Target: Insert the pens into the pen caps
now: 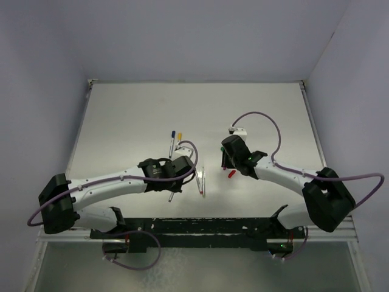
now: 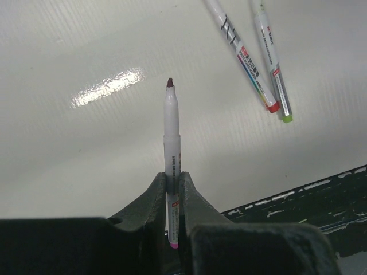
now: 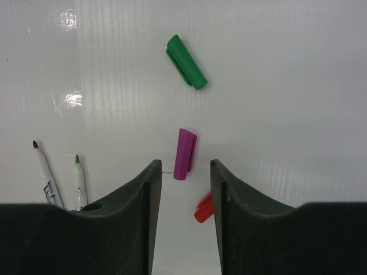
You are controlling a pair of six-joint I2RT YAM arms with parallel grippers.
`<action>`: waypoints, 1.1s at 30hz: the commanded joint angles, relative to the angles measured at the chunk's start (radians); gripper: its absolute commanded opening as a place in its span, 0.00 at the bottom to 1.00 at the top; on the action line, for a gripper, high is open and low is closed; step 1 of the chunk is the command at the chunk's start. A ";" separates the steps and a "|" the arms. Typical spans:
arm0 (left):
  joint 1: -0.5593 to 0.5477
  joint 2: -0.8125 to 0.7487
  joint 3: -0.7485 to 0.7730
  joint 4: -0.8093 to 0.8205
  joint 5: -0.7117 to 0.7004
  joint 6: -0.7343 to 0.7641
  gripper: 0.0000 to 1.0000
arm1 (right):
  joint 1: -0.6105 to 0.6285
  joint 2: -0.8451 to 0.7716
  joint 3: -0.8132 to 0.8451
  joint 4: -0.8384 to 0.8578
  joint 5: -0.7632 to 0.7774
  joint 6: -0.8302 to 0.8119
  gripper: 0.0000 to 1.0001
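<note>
My left gripper (image 2: 172,175) is shut on a white pen (image 2: 172,126), which stands up out of the jaws with its dark red tip bare. Two more uncapped pens (image 2: 246,57) (image 2: 270,51) lie side by side on the table beyond it. My right gripper (image 3: 183,166) is open just above the table. A purple cap (image 3: 184,153) lies flat just ahead of the gap between its fingertips, untouched. A red cap (image 3: 203,208) lies by the right finger, and a green cap (image 3: 186,62) lies farther off. From above, the left gripper (image 1: 180,176) and right gripper (image 1: 226,159) are near mid-table.
Two pens, one with a blue cap (image 1: 171,143) and one with a yellow cap (image 1: 178,141), lie behind the left arm. The two loose pens (image 1: 200,182) rest between the arms, with the red cap (image 1: 231,173) to their right. A black rail (image 2: 321,200) runs along the near edge.
</note>
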 commanded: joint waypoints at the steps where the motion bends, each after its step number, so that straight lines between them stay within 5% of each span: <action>1: -0.008 -0.072 -0.039 0.097 -0.030 0.023 0.00 | -0.003 0.051 0.065 0.008 -0.017 -0.021 0.43; 14: -0.009 -0.142 -0.089 0.193 -0.014 0.060 0.00 | -0.002 0.176 0.111 -0.007 -0.036 -0.012 0.50; 33: -0.009 -0.160 -0.120 0.263 -0.010 0.067 0.00 | -0.003 0.250 0.129 -0.132 0.038 0.066 0.38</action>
